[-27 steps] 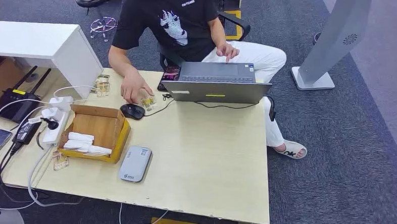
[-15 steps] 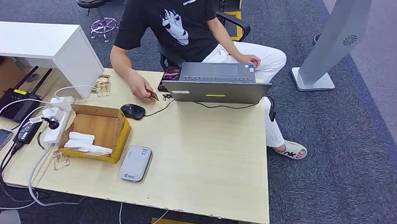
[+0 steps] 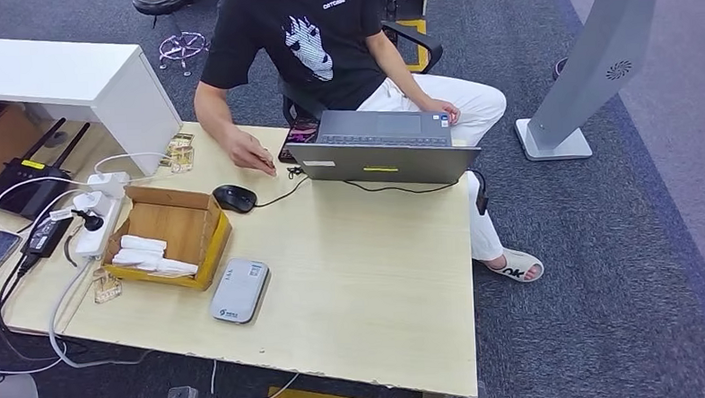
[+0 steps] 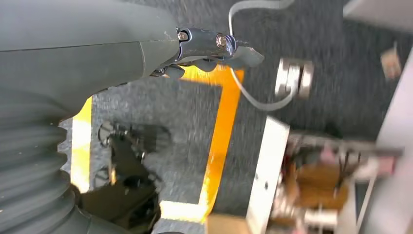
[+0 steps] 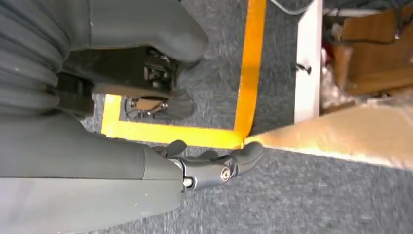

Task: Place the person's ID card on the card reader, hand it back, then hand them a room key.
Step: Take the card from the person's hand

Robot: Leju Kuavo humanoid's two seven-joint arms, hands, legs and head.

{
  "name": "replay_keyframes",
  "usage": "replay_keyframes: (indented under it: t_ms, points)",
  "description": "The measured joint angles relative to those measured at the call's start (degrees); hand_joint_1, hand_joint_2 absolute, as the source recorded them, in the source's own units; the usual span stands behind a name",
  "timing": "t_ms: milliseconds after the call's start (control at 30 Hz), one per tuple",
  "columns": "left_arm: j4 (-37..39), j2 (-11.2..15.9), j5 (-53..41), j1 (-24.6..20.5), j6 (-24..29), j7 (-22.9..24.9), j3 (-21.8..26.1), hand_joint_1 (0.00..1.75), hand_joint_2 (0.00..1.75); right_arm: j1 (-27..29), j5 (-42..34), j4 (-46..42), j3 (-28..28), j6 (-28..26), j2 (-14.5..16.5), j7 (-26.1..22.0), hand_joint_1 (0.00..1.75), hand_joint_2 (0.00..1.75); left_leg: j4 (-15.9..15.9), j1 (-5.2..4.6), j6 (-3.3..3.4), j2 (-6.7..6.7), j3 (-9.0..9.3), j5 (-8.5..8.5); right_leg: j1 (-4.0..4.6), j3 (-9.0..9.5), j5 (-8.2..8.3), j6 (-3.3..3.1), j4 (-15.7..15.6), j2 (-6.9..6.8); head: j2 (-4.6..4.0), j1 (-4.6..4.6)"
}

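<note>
The ID card cannot be made out; it is judged to be in the person's hand (image 3: 250,155) at the far table (image 3: 370,270) edge, just left of the laptop (image 3: 384,148). The card reader (image 3: 240,291) lies near, beside the cardboard box (image 3: 171,234). The left hand (image 4: 214,46) and right hand (image 5: 209,165) hang low, fingers loosely curled, nothing held. One hand should be raised palm-open toward the person before the card is taken.

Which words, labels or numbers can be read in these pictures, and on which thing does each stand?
Small white print on the person's black T-shirt: too small to read surely.
Label on the grey card reader: blurred.
Stickers on the laptop: too small.
Marks on the sandal: unclear.
Nothing reads plainly.
</note>
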Motion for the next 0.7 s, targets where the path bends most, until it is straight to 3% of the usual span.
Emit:
replay_keyframes:
  t_ms: [200, 367, 700]
  points:
    - [2.03, 0.72, -0.35, 0.78, 7.37, 2.7, 5.18, 0.0, 1.75, -0.55, -0.2, 1.45, -4.39, -6.16, -0.35, -0.6, 0.0, 1.75, 0.0, 0.0, 0.0, -0.01, 0.0, 0.0, 0.0, -0.02, -0.01, 0.01, -0.01, -0.01, 0.0, 0.0]
    - [3.37, 1.1, -0.1, 0.92, 13.05, 7.6, 8.45, 0.0, 1.75, -0.5, -1.38, 2.76, -8.9, -11.24, -1.31, 0.11, 0.0, 1.75, 0.0, -0.01, 0.0, -0.02, -0.01, 0.0, -0.01, -0.02, -0.01, 0.02, -0.01, -0.02, 0.0, 0.0]
    - [4.45, 0.68, 0.91, 1.31, 19.06, 16.81, 11.75, 0.0, 1.75, -0.31, 4.61, 2.23, -24.21, -16.3, -2.19, 4.73, 0.0, 1.75, 0.0, 0.0, 0.0, -0.03, -0.01, 0.0, -0.01, -0.02, -0.01, 0.01, -0.01, -0.04, 0.0, 0.0]
